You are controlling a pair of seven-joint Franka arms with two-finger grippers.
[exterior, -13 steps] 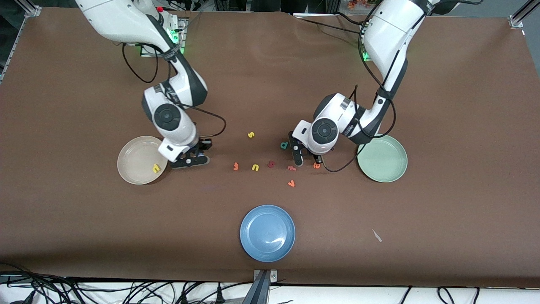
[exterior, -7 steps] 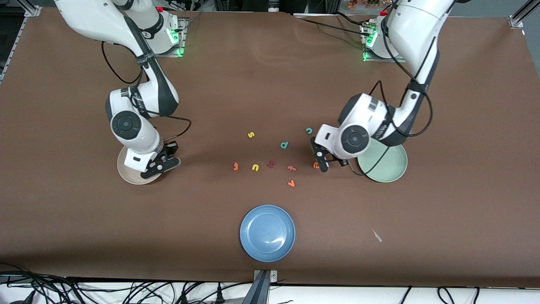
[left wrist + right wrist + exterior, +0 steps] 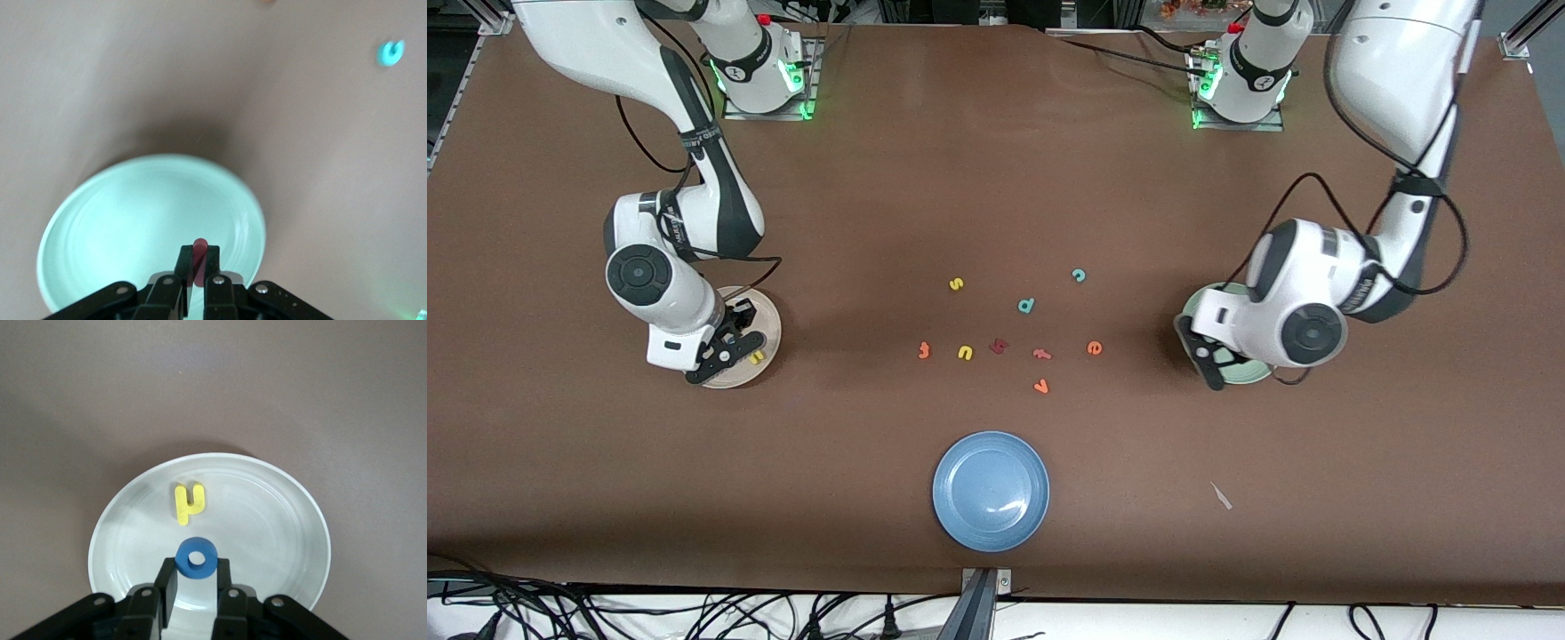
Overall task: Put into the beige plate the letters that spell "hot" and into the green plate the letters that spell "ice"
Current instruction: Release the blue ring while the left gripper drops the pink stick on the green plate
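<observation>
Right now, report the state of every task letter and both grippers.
left gripper, shut on the dark red "i", over the green plate
right gripper, shut on the blue "o", over the beige plate
yellow "h", lying in the beige plate
teal "c", loose on the table
orange "e", loose on the table
orange "t", loose on the table

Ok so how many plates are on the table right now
3: the beige plate under the right gripper, the green plate under the left gripper, the blue plate nearest the front camera.
</observation>
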